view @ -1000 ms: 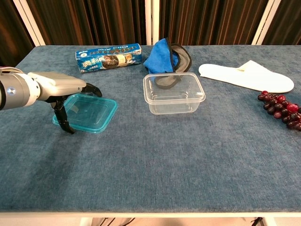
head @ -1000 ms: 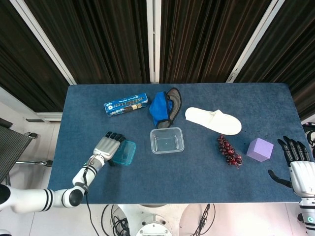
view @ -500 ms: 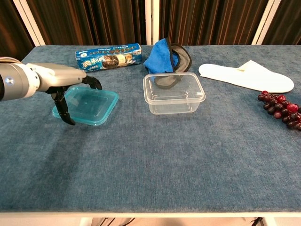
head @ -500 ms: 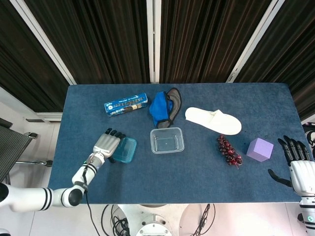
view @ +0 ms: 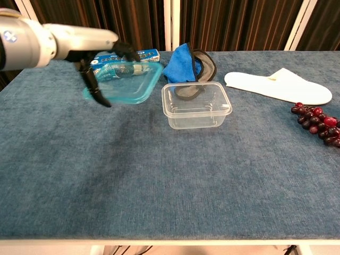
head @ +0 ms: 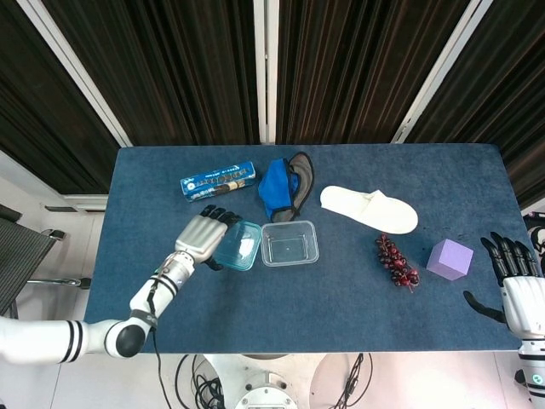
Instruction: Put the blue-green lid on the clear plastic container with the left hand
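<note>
Lifted off the table, the blue-green lid now hangs left of the clear plastic container, grasped by the left hand. Carrying underway; next, centre and lower it.

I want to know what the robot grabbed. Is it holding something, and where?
Yes. The left hand holds the blue-green lid by its left edge, lifted off the table. The right hand holds nothing.

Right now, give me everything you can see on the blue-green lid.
The lid is a translucent blue-green plastic rectangle with rounded corners and a raised rim. The left robot hand holds it by its left end, lifted off the table and slightly tilted. It hangs just left of the open clear container, not touching it.
</note>
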`<control>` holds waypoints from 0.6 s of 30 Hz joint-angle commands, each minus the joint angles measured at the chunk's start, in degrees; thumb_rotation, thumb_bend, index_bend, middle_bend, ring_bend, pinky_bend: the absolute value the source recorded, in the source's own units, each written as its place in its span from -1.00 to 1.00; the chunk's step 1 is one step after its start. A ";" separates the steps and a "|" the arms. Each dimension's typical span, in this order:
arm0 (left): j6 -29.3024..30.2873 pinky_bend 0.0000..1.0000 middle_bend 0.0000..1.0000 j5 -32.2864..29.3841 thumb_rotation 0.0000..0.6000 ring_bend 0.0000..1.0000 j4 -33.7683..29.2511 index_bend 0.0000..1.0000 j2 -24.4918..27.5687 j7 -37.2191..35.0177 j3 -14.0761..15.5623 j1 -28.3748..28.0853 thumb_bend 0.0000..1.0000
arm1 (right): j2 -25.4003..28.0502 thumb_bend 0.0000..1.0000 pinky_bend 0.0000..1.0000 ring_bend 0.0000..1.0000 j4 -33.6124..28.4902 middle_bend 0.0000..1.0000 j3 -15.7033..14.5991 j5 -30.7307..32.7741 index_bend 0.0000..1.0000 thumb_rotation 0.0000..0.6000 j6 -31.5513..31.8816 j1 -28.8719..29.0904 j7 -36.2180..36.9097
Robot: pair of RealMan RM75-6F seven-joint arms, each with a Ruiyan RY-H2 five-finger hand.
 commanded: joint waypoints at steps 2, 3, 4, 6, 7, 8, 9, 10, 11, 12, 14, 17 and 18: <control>-0.03 -0.85 -0.59 1.94 1.00 -0.86 -0.65 -0.38 -3.11 0.84 -1.50 -2.90 -0.69 | 0.19 -0.75 -1.00 -1.00 -0.25 -1.00 -0.11 0.13 -1.00 1.00 0.31 -0.35 -0.17; -0.17 -0.85 -0.59 2.33 1.00 -0.86 -0.50 -0.38 -3.97 1.08 -1.60 -3.54 -0.70 | 0.23 -0.75 -1.00 -1.00 -0.29 -1.00 -0.15 0.18 -1.00 1.00 0.38 -0.45 -0.20; -0.28 -0.85 -0.59 2.76 1.00 -0.86 -0.23 -0.38 -4.96 1.29 -1.72 -4.18 -0.70 | 0.27 -0.75 -1.00 -1.00 -0.33 -1.00 -0.19 0.23 -1.00 1.00 0.42 -0.54 -0.23; -0.36 -0.85 -0.60 3.82 1.00 -0.86 0.86 -0.38 -7.52 1.97 -1.86 -5.69 -0.70 | 0.34 -0.75 -1.00 -1.00 -0.38 -1.00 -0.28 0.35 -1.00 1.00 0.46 -0.73 -0.25; -0.27 -0.85 -0.60 4.30 1.00 -0.86 1.50 -0.38 -8.73 2.35 -1.89 -6.34 -0.71 | 0.35 -0.75 -1.00 -1.00 -0.39 -1.00 -0.30 0.40 -1.00 1.00 0.51 -0.81 -0.24; 0.06 -0.85 -0.60 4.91 1.00 -0.86 2.54 -0.38 -10.38 3.19 -1.82 -7.23 -0.71 | 0.36 -0.75 -1.00 -1.00 -0.40 -1.00 -0.33 0.46 -1.00 1.00 0.55 -0.90 -0.23; 0.43 -0.85 -0.60 5.41 1.00 -0.86 3.49 -0.38 -11.65 4.08 -1.72 -7.96 -0.71 | 0.37 -0.75 -1.00 -1.00 -0.39 -1.00 -0.36 0.51 -1.00 1.00 0.56 -0.97 -0.21; 0.92 -0.85 -0.60 5.92 1.00 -0.86 4.54 -0.38 -12.97 4.97 -1.67 -8.65 -0.71 | 0.37 -0.75 -1.00 -1.00 -0.38 -1.00 -0.37 0.55 -1.00 1.00 0.59 -1.03 -0.20; 1.65 -0.85 -0.60 6.57 1.00 -0.86 6.08 -0.38 -14.80 6.08 -1.62 -9.49 -0.71 | 0.36 -0.75 -1.00 -1.00 -0.36 -1.00 -0.39 0.59 -1.00 1.00 0.64 -1.11 -0.15; 2.08 -0.85 -0.60 6.87 1.00 -0.86 7.30 -0.38 -16.09 6.84 -1.58 -10.07 -0.72 | 0.34 -0.75 -1.00 -1.00 -0.33 -1.00 -0.39 0.63 -1.00 1.00 0.66 -1.16 -0.08; 2.76 -0.84 -0.60 7.21 1.00 -0.86 10.23 -0.38 -18.91 8.20 -1.59 -11.23 -0.73 | 0.33 -0.75 -1.00 -1.00 -0.25 -1.00 -0.42 0.70 -1.00 1.00 0.71 -1.28 0.06; 3.17 -0.82 -0.60 6.69 1.00 -0.86 13.89 -0.38 -21.87 9.81 -1.70 -12.49 -0.74 | 0.31 -0.75 -1.00 -1.00 -0.08 -1.00 -0.45 0.83 -1.00 1.00 0.64 -1.39 0.25; 3.43 -0.82 -0.60 6.59 1.00 -0.86 14.88 -0.38 -22.62 10.17 -1.76 -12.73 -0.74 | 0.28 -0.75 -1.00 -1.00 0.00 -1.00 -0.44 0.86 -1.00 1.00 0.64 -1.42 0.34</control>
